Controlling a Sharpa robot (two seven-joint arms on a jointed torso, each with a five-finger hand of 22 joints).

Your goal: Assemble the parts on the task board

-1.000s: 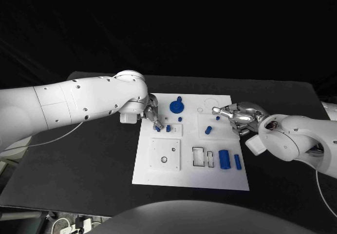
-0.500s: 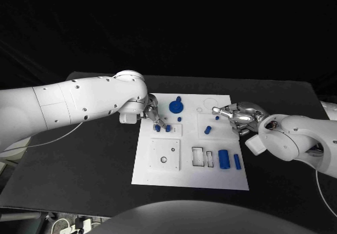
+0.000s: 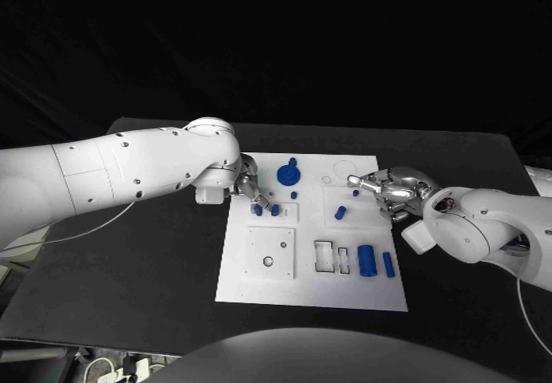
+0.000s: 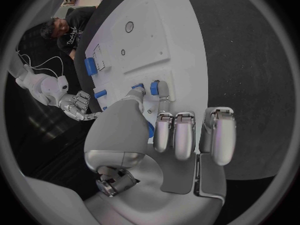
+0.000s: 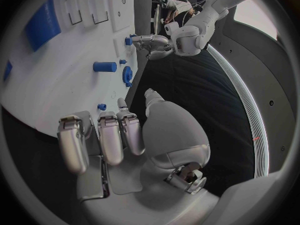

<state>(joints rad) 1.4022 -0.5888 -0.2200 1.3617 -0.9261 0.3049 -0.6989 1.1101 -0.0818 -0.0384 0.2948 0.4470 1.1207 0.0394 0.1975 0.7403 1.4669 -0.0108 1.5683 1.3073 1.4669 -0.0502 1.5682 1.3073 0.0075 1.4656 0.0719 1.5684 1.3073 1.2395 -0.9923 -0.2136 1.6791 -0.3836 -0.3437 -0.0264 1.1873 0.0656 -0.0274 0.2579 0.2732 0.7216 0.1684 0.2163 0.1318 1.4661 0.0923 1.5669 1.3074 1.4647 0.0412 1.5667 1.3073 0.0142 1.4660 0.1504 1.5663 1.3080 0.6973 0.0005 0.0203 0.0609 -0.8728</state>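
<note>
black table [image 3: 150, 263] | left robot hand [image 3: 251, 191] pinches blue peg [image 3: 275, 210] | right robot hand [image 3: 389, 191] empty, fingers apart

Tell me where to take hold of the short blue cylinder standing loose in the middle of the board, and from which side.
Grip the short blue cylinder across its round sides at mid-length, coming from above. It stands upright on the task board, with bare white around it, so fingers could likely close on either flank. The right hand sits nearest.

Task board [image 3: 265, 283] lying mid-bench [image 3: 138, 279], left hand [image 3: 247, 190] over its left edge, right hand [image 3: 389, 191] over its right edge, parts [image 3: 367, 260] on the board between them.
</note>
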